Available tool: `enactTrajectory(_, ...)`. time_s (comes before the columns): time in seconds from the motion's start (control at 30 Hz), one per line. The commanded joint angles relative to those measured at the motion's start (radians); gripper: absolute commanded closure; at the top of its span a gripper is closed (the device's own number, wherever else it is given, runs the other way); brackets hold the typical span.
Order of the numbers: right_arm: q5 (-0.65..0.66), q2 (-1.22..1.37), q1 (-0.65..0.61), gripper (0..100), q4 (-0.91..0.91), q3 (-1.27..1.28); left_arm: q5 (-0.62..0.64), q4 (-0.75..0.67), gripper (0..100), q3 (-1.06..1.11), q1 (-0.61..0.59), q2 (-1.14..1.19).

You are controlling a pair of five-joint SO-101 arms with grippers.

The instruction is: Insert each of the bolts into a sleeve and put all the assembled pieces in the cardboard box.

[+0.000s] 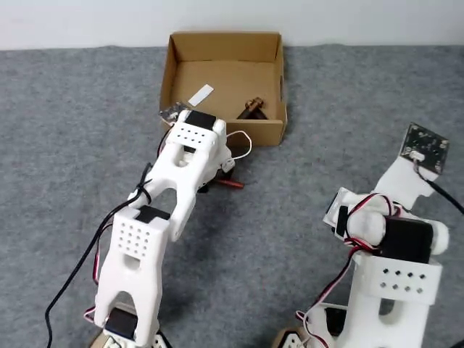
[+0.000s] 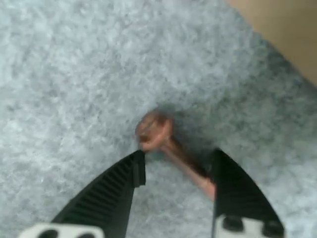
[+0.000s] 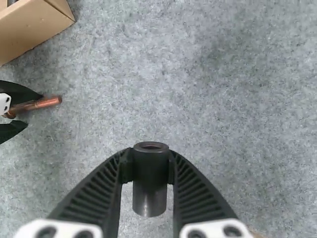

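The left gripper (image 2: pixel 178 166) stood open at a copper bolt (image 2: pixel 154 131) near the cardboard box (image 1: pixel 255 133). The right gripper (image 3: pixel 149 161), well apart, clamped a black sleeve (image 3: pixel 149 191) over grey carpet (image 3: pixel 223 74)

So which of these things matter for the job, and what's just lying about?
Job: copper bolt at left claw; black sleeve in right claw; cardboard box; brown piece already inside it.
Lying about: white strip in the box; grey mat.
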Motion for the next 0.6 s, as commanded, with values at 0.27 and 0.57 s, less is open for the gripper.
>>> enactTrajectory(0.27,0.029,-0.015,0.007,99.0,-0.019,-0.006,-0.020,0.021,99,-0.028,-0.121,0.021)
enactTrajectory(0.57,0.029,-0.018,0.002,99.0,-0.019,-0.014,-0.052,0.201,100,-0.151,-0.092,0.015)
